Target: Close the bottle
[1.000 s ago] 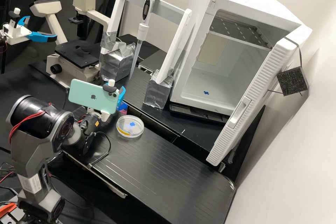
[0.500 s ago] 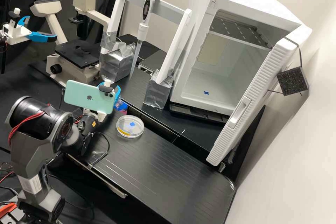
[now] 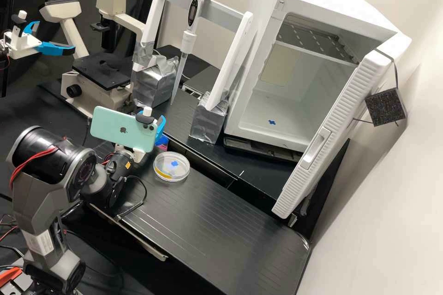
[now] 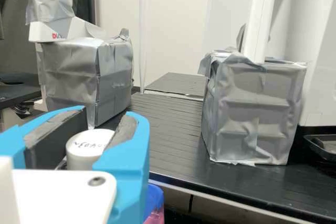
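In the high view, my gripper (image 3: 160, 124) is at the bench's back-left part, partly behind the phone. A blue and pink object (image 3: 161, 140) stands just below its blue finger; whether this is the bottle I cannot tell. The wrist view shows my gripper (image 4: 108, 120) shut on a white cap (image 4: 86, 149) with handwriting on top, between the dark pads. The bottle under the cap is hidden by the gripper's white body and fingers. Close beside the outside of one finger is the blue and pink object (image 4: 154, 198).
A clear round dish (image 3: 171, 167) lies on the bench right of the gripper. Behind stand two silver-taped blocks (image 4: 252, 114) under a white pipette frame, a microscope (image 3: 101, 71) and an open white incubator (image 3: 277, 101). A green phone (image 3: 122, 129) is mounted on my arm.
The gripper and phone shifted left and slightly up by half a second ago, then came back right, close to where they were. The dish and the bench equipment have not moved.
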`<state>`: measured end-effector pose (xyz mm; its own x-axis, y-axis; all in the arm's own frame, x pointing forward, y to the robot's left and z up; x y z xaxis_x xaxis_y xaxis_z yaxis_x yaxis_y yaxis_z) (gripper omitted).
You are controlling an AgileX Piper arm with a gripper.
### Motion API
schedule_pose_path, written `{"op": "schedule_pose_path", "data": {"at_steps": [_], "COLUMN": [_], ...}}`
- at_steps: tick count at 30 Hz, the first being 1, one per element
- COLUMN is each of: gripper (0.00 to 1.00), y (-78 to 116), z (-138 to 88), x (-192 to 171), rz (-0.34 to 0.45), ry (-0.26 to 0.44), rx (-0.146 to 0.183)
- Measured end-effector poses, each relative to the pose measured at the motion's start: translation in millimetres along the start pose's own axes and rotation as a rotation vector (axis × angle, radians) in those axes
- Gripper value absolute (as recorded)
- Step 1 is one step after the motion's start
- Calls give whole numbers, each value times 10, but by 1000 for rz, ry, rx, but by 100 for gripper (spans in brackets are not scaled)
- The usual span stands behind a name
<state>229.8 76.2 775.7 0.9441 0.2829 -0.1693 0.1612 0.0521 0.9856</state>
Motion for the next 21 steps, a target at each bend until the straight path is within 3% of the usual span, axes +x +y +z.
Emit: {"op": "schedule_pose_path", "data": {"at_steps": [13,21], "gripper": [0,0], "y": [-61,-29], "z": [52,61], "x": [-119,-146], "rz": [-30,-15], "ry": [-1,-2], "rx": [-13,-2]}}
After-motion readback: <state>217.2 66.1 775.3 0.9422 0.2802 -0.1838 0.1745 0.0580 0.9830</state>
